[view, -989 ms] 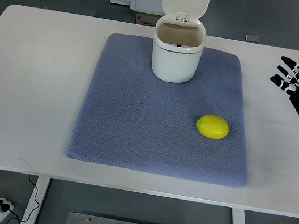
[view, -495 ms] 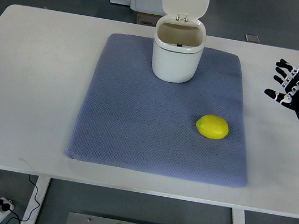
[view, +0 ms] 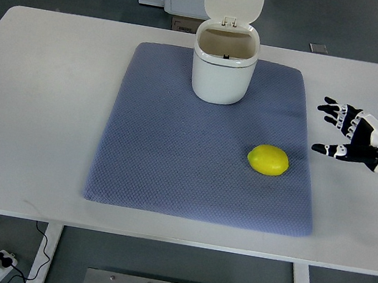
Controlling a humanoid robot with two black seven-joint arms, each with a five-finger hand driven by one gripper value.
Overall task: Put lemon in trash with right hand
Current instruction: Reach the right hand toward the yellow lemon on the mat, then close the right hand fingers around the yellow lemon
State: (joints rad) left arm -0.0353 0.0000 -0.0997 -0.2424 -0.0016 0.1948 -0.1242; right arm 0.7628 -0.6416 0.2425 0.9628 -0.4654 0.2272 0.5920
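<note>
From my seat the lemon (view: 268,160) is nearest, lying on the blue mat (view: 172,153) toward its right edge and the near half, long axis running roughly left to right across the desk (view: 43,102). My right hand (view: 353,135) hovers over bare desk just off the mat's right edge, fingers spread wide and holding nothing. The lemon lies to the hand's left and a little nearer to me, so I judge the reach is a short sweep leftward, closing across the short axis. The left arm is out of view, so the right is the only hand in play. Farthest back, the bin (view: 222,67) stands at the mat's far edge, lid up. I can read no writing or brand anywhere
</note>
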